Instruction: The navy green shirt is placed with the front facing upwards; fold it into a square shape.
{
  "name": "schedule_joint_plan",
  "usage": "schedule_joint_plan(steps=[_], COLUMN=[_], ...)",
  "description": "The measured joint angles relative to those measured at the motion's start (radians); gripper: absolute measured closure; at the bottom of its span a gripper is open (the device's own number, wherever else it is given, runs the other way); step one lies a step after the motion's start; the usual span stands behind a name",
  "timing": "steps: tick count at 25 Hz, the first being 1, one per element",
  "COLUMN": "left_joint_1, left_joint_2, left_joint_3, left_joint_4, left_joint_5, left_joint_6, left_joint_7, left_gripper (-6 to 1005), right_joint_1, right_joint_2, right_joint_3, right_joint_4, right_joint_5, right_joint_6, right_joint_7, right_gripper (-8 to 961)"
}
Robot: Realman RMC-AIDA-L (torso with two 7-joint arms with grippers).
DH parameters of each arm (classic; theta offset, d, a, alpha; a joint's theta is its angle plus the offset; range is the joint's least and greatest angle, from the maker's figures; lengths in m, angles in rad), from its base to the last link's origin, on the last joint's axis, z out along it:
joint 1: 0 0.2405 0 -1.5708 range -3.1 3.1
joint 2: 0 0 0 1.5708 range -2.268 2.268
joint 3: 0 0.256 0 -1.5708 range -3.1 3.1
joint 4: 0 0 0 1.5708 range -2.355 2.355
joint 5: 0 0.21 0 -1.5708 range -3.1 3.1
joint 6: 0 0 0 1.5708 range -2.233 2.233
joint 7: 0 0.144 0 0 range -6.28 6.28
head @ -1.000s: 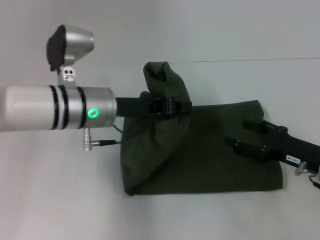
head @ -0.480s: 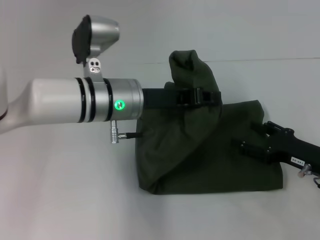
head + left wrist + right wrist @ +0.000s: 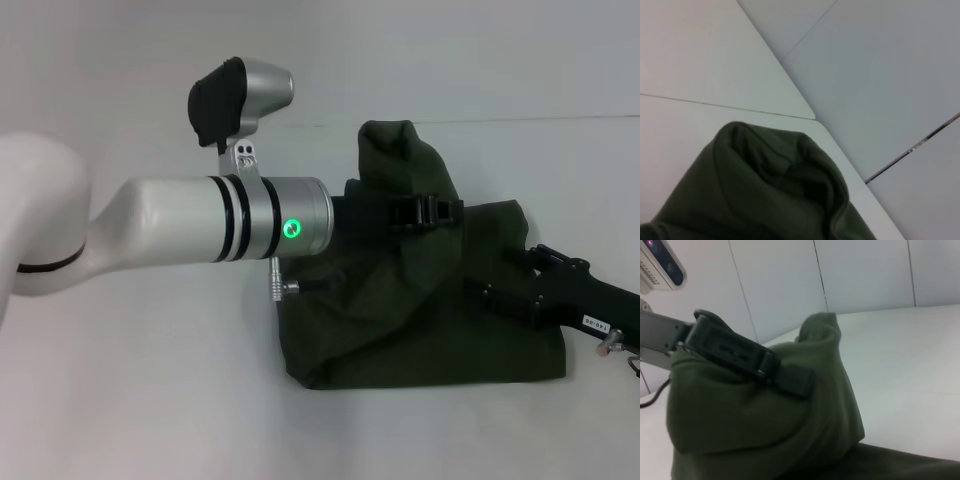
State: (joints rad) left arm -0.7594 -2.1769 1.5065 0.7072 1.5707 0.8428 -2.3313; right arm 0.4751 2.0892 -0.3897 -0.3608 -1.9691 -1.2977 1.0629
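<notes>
- Since the earlier head frames, the left gripper (image 3: 432, 211) has been carried further toward 3 o'clock, and the raised fold of the shirt (image 3: 420, 310) has been drawn along with it; the right gripper (image 3: 515, 290) has stayed almost where it was.
- Head view: the shirt is seen lying on the white table (image 3: 150, 400), spread from the centre toward 4 o'clock, with its lower edge flat and a bunched peak of cloth lifted at about 1 o'clock from the centre.
- Head view: the left gripper's fingers are closed together on that lifted cloth just below the peak, and the silver and white left arm (image 3: 200, 225) reaches in from 9 o'clock with a green light showing on its wrist.
- Head view: the right gripper is seen held just above the flat part of the shirt at 3 o'clock; its fingers are apart.
- Left wrist view: only the rounded, raised fold of the shirt (image 3: 765, 195) is shown against the table (image 3: 685, 125) and pale wall panels; no fingers are shown.
- Right wrist view: the left gripper (image 3: 790, 378) is seen farther off, clamped across the upper part of the lifted shirt (image 3: 755, 430), with the cloth hanging down to the table (image 3: 910, 390).
</notes>
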Motion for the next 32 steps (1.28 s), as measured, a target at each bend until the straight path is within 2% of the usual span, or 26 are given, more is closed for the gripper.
schedule_joint_plan(steps=[10,18,22,25,28,30,32], left_joint_1=[-0.018,-0.025,-0.022,-0.024,-0.025,-0.023,-0.019], left_joint_2=[0.000,0.000,0.000,0.000,0.000,0.000,0.001], left_joint_3=[0.051,0.056,0.059,0.060,0.060,0.057,0.047], left_joint_4=[-0.119,-0.167,-0.167,-0.168,-0.168,-0.167,-0.158], left_joint_5=[-0.168,-0.239,-0.260,-0.264,-0.272,-0.280,-0.287], left_joint_6=[-0.034,-0.034,-0.031,-0.031,-0.032,-0.030,-0.017], left_joint_7=[0.113,0.116,0.117,0.117,0.118,0.118,0.130], left_gripper=[904,795,625,510,403,322,231], right_joint_1=[-0.002,-0.006,-0.029,-0.070,-0.100,-0.106,-0.102], right_joint_2=[0.000,-0.004,-0.006,-0.008,-0.024,-0.035,-0.036], right_joint_3=[0.000,0.002,0.021,0.093,0.165,0.178,0.171], right_joint_4=[-0.005,-0.014,-0.050,-0.119,-0.172,-0.178,-0.173], right_joint_5=[0.004,0.006,0.007,0.008,0.010,0.009,0.006], right_joint_6=[0.002,-0.004,-0.019,-0.054,-0.106,-0.146,-0.172], right_joint_7=[0.000,0.008,0.017,0.039,0.064,0.072,0.071], right_gripper=[54,53,54,54,53,53,53])
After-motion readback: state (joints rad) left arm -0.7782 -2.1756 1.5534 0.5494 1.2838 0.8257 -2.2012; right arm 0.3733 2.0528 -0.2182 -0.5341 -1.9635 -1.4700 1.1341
